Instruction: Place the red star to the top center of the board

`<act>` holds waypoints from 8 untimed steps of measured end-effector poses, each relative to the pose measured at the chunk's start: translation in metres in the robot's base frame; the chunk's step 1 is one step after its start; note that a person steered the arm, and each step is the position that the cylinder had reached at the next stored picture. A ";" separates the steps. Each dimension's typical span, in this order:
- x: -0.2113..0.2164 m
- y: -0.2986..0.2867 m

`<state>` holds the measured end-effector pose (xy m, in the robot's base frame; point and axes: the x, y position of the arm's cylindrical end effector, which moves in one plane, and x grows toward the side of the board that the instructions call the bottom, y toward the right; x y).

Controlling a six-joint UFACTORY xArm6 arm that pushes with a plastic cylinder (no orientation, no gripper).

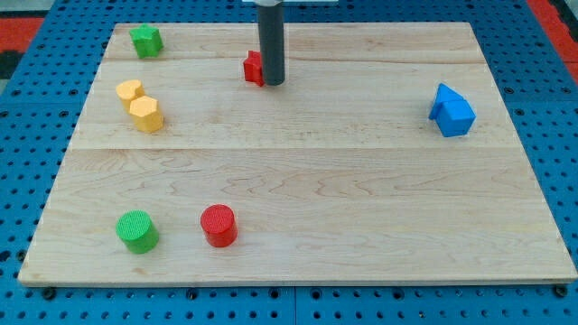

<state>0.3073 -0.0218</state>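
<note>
The red star [253, 67] lies near the view's top, a little left of the board's centre line, partly hidden by the rod. My tip [273, 83] stands right against the star's right side, touching or nearly touching it. The rod rises straight up out of the view's top.
A green star [145, 40] sits at the top left. A yellow heart [130, 90] and a yellow hexagon [145, 114] touch at the left. A green cylinder [136, 231] and a red cylinder [219, 225] stand at the bottom left. Two blue blocks [451, 110] sit together at the right. The wooden board [361, 199] lies on blue pegboard.
</note>
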 end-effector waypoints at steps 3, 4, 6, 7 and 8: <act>-0.015 -0.025; -0.015 0.028; -0.051 0.048; -0.052 0.054; -0.052 0.054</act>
<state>0.2549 0.0319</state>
